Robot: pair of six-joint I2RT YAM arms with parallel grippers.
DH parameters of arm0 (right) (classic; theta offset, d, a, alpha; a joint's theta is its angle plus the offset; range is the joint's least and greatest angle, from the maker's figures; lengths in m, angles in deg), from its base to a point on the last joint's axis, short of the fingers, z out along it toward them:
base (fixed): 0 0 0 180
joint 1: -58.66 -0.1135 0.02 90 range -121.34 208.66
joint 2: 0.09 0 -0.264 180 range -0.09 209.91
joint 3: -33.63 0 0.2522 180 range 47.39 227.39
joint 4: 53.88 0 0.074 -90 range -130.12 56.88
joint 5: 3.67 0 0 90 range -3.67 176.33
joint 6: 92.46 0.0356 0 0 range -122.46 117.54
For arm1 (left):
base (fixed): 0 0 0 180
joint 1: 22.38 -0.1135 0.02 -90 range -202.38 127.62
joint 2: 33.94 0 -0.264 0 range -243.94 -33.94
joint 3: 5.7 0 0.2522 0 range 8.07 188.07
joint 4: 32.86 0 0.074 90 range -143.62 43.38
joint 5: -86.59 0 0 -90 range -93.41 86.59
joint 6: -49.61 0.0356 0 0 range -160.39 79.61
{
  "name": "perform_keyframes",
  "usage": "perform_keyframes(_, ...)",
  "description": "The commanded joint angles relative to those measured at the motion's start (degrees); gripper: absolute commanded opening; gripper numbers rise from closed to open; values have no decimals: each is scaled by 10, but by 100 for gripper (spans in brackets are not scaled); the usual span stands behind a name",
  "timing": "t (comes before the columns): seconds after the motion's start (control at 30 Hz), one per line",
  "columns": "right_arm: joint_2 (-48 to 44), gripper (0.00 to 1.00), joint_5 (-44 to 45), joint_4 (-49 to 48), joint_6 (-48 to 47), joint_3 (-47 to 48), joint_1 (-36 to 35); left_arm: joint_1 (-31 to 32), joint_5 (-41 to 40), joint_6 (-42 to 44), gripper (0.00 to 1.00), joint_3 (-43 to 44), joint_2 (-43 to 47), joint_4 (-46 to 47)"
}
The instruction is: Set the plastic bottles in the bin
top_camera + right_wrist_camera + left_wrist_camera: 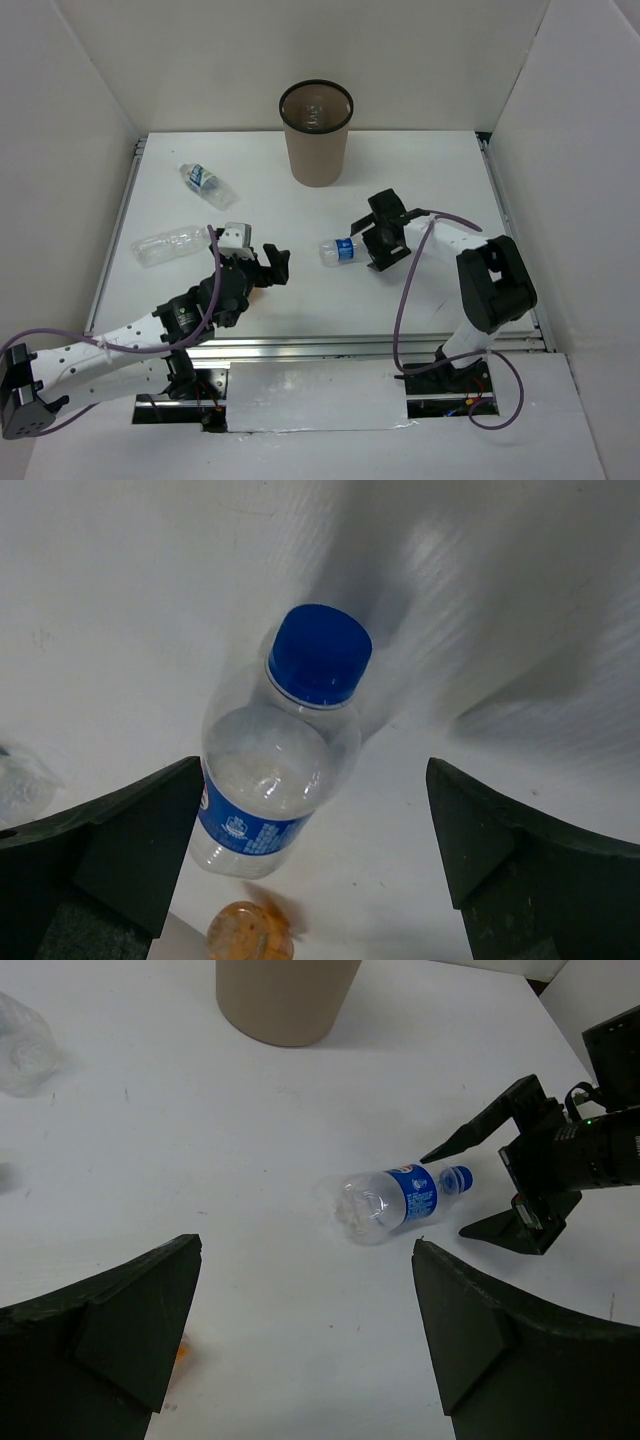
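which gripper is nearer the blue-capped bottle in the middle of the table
Right. The right gripper straddles the bottle at its cap end, jaws open; the left gripper sits apart beyond its base.

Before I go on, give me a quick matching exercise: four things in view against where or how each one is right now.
Things:
1. bin
2. bare bottle
3. bottle nearest the right hand
4. right hand

Places or states:
A. open, at a bottle's cap end
B. lying in the middle, blue cap on
C. upright at the far end
D. lying at the left

Pairs: 1-C, 2-D, 3-B, 4-A
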Motion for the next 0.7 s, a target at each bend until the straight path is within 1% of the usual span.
perform_keyframes(0.0,28,99,13,-14,16,39,-3,3,-5,2,99,10,8,20)
perform_keyframes(0.13,60,95,9,-36,17,40,-3,3,-2,2,100,11,7,19)
perform_keyframes(0.2,66,90,8,-56,21,30,-3,3,0,3,99,11,9,20)
perform_keyframes(0.27,69,80,14,-62,23,26,-3,3,2,4,99,10,11,23)
perform_keyframes(0.33,64,69,28,-62,22,25,-3,3,3,5,99,8,14,25)
perform_keyframes(0.37,60,51,32,-62,21,22,-4,3,3,4,99,6,16,25)
perform_keyframes(0.4,54,43,41,-62,15,22,-4,3,4,4,99,6,16,25)
perform_keyframes(0.47,26,28,47,-65,0,27,-3,3,5,2,99,6,17,25)
perform_keyframes(0.53,-12,25,64,-65,-49,43,-3,3,12,-2,99,7,18,23)
perform_keyframes(0.57,-26,24,75,-61,-69,70,-3,3,16,-2,100,7,21,23)
perform_keyframes(0.6,-39,24,89,-48,-108,86,-4,3,22,-3,99,7,23,24)
perform_keyframes(0.67,-77,24,123,-56,-157,130,-4,3,25,-6,99,1,35,27)
